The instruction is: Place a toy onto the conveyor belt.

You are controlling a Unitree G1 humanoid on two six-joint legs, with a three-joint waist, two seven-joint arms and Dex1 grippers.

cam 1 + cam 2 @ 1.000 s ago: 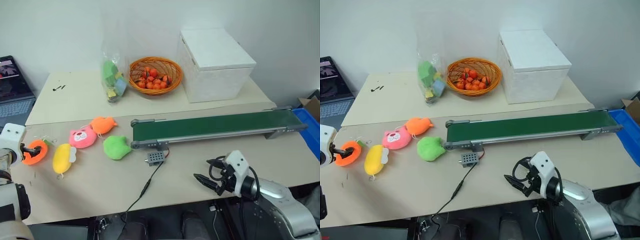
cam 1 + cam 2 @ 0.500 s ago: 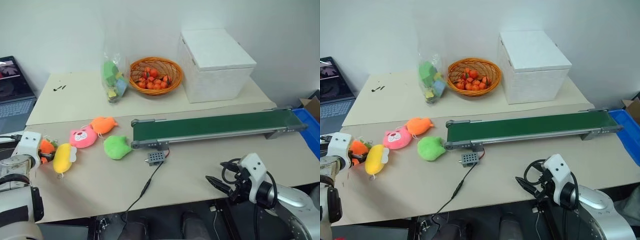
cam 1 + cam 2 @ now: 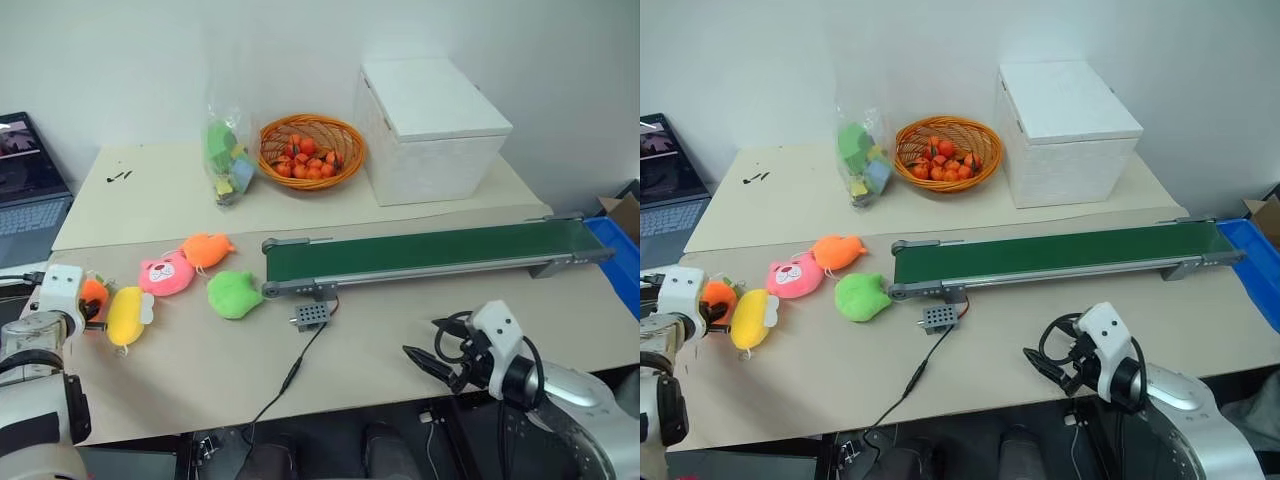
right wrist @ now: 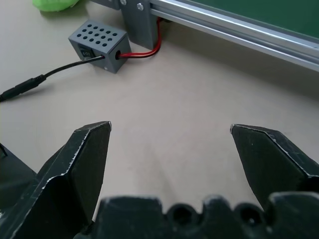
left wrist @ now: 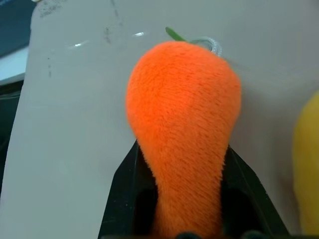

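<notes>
Now, left gripper [image 5: 182, 219] pinched on the orange toy [image 5: 183, 124] at the table's [image 3: 400, 340] left edge, beside the yellow plush [image 3: 124, 315], right gripper [image 4: 172, 164] spread wide near the conveyor belt [image 3: 430, 250].

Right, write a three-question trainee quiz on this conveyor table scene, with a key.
1. True or false: the left gripper is shut on the orange toy.
2. What lies nearest the conveyor belt's left end? A) green plush B) yellow plush C) wicker basket
3. Fill in: the right gripper hangs ____ over bare table, holding nothing.

Key: 1 true; 2 A; 3 open.
</notes>
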